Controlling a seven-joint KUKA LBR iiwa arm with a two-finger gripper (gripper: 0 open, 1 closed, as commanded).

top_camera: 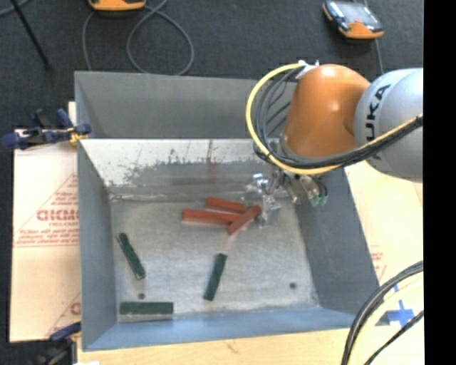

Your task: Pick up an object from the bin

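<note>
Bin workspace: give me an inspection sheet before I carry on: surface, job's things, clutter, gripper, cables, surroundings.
Surface: grey bin, floor bare between things.
Job's things: red sticks heaped mid-bin, crossing one another.
Clutter: three dark green bars, apart: left, centre, along the front wall.
Gripper: gripper low at the red sticks' right end; contact unclear.
Cables: yellow and black cables looped at the wrist; loose black cable beyond the bin.
Surroundings: two orange-and-black devices on the dark floor.
</note>
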